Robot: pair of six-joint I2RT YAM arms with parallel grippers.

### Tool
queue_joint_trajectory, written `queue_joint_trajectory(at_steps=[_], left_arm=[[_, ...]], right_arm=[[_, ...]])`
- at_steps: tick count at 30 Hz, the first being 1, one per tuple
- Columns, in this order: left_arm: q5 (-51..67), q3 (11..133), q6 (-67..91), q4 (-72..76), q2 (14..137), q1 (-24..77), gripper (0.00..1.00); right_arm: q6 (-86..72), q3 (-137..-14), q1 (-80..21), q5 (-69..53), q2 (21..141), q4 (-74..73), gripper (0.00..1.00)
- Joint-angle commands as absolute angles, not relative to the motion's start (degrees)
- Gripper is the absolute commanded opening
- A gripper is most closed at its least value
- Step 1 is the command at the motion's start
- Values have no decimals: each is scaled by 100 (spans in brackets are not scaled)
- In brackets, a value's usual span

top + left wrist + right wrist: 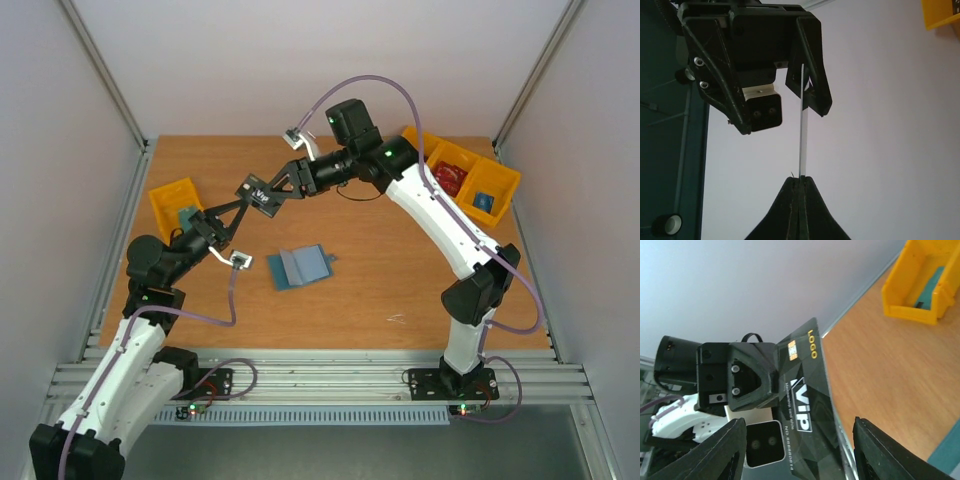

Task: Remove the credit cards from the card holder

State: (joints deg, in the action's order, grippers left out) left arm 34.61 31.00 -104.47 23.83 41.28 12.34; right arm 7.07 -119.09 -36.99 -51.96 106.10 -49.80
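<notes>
My left gripper (801, 179) is shut on a black credit card (262, 196) with "VIP" lettering and holds it in the air above the back of the table. In the left wrist view the card (803, 125) shows edge-on, rising from the closed fingertips. My right gripper (800, 421) is open around the card's (807, 405) other end. The card lies close to one finger (880, 450) and nothing clamps it there. The teal-blue card holder (298, 266) lies open and flat on the table, below both grippers.
A yellow bin (175, 205) with a teal item stands at the left of the table. Joined yellow bins (470, 180) at the back right hold a red lumpy object and a blue item. White walls close the table's back and sides.
</notes>
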Motion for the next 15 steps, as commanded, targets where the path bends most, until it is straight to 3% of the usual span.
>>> queue_joint_trajectory(at_steps=[1, 2, 6, 15], left_arm=[[3599, 3056, -10584, 2896, 4095, 1268, 0], [3575, 3058, -10570, 2891, 4100, 1274, 0], [3568, 3076, -10522, 2838, 4084, 1273, 0], [3550, 3103, -10453, 2761, 4087, 1274, 0]], right_arm=[[607, -11960, -3734, -5733, 10585, -4873, 56], [625, -11946, -3738, -5811, 10603, -4877, 53], [631, -11969, -3747, -6082, 10698, -4892, 22], [1095, -12316, -3753, -6016, 10821, -5506, 1]])
